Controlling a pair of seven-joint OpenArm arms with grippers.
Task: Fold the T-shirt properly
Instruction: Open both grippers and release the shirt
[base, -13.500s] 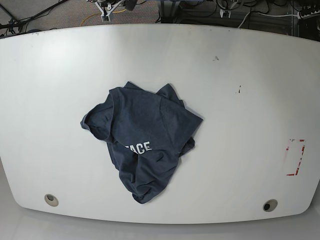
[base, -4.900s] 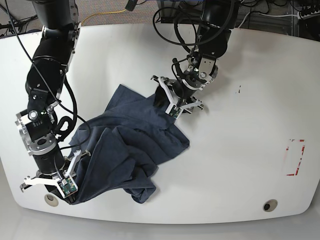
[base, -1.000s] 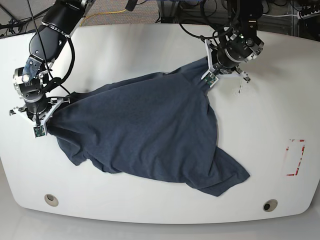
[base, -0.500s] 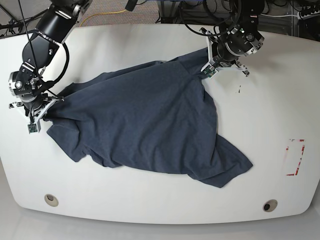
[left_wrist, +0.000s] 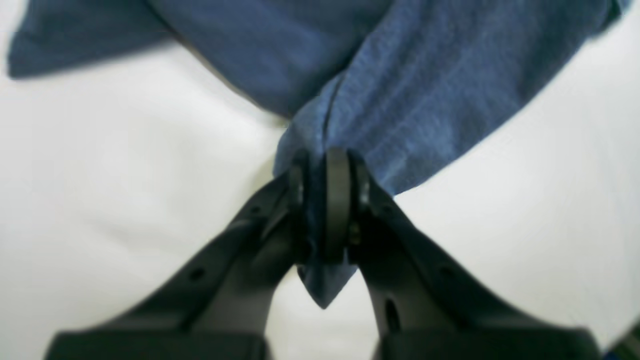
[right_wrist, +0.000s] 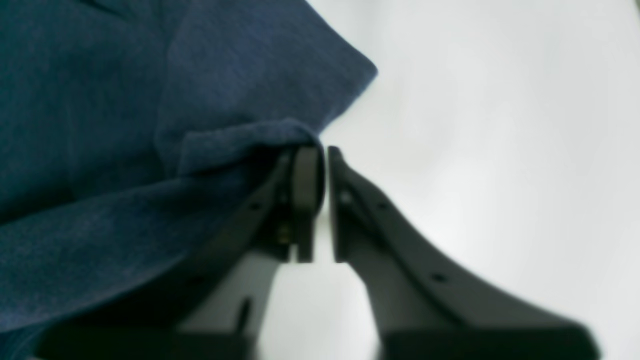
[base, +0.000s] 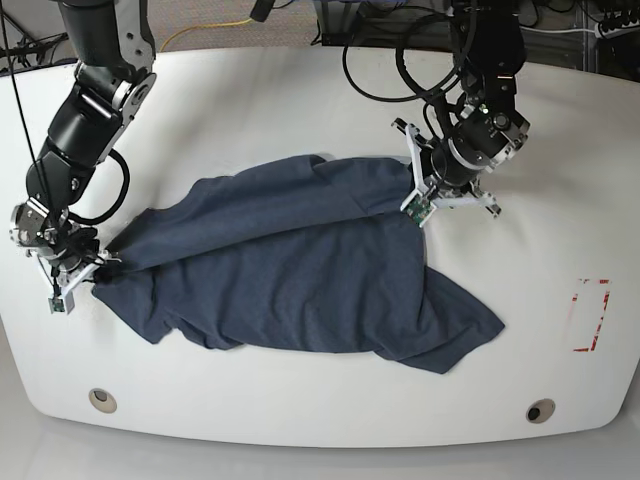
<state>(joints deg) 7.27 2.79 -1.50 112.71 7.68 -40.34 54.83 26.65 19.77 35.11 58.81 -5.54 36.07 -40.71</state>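
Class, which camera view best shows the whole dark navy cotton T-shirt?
The base view: the dark navy cotton T-shirt lies spread across the white table. Both wrist views show only part of the shirt, held in each gripper.

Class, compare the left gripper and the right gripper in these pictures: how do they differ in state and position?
The left gripper is shut on the T-shirt, cloth pinched between its jaws; the right gripper is also shut on it. In the base view the left gripper sits at the shirt's far edge, the right gripper at its left corner. Both are black and low over the table.
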